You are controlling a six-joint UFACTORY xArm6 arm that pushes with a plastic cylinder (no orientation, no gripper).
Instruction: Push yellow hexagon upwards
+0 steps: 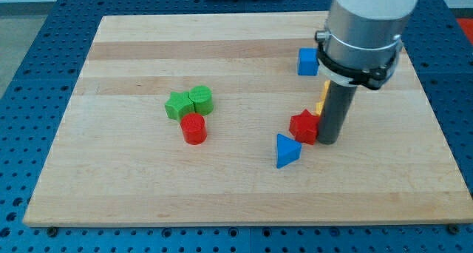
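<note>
**Hunting for a hexagon hidden behind the rod**

Standing on the right half of the wooden board [148, 46], my tip [328, 140] rests just right of the red star block [303, 126], apparently touching it; the rod carries no jaws at all, so there is nothing to spread or pinch, only a blunt end for pushing. The yellow hexagon [323, 100] shows merely as a thin yellow sliver at the rod's left edge, just beyond the red star on its far side; most of it is hidden, so its shape cannot be confirmed. In my judgement the tip sits on the near side of that yellow block because a push toward the far edge must start from below it. The blue triangle block [287, 150] lies near-left of the tip; a blue block [307, 61] waits farther off, possibly in the hexagon's path. Well to the left cluster two green blocks [190, 103] and a red cylinder [194, 128], uninvolved.
</note>
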